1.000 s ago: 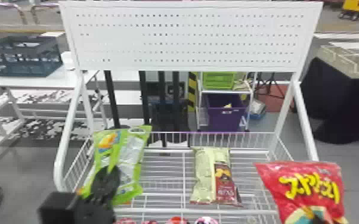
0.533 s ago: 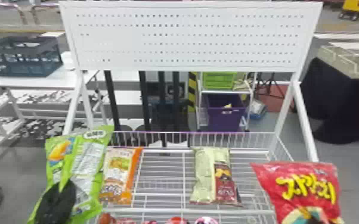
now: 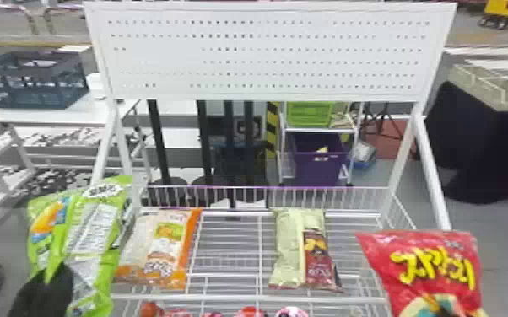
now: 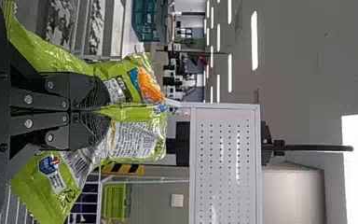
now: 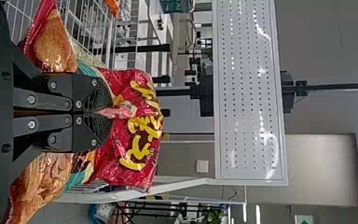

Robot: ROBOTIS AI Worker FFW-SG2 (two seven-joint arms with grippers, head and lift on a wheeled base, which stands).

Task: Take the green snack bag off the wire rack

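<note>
In the head view, my left gripper (image 3: pixel 48 286) is at the lower left, over the front of the green snack bag (image 3: pixel 97 236), which hangs upright just left of the wire rack (image 3: pixel 291 299). The left wrist view has the left gripper (image 4: pixel 103 111) shut on the middle of the green bag (image 4: pixel 135 140), its film bunched between the fingers. A red snack bag (image 3: pixel 434 265) is at the rack's right side in the head view. In the right wrist view, my right gripper (image 5: pixel 106 112) is shut on that red bag (image 5: pixel 130 172), pinching a fold.
An orange and white bag (image 3: pixel 156 248) lies on the rack's left part, a pale green and dark red bag (image 3: pixel 299 248) right of centre. Small red packs (image 3: pixel 249 312) show lower down. A perforated white panel (image 3: pixel 266 55) and slanted posts stand behind.
The left gripper has moved left with the green bag, from above the rack to beside it, uncovering the orange and white bag. The red bag has shifted slightly left.
</note>
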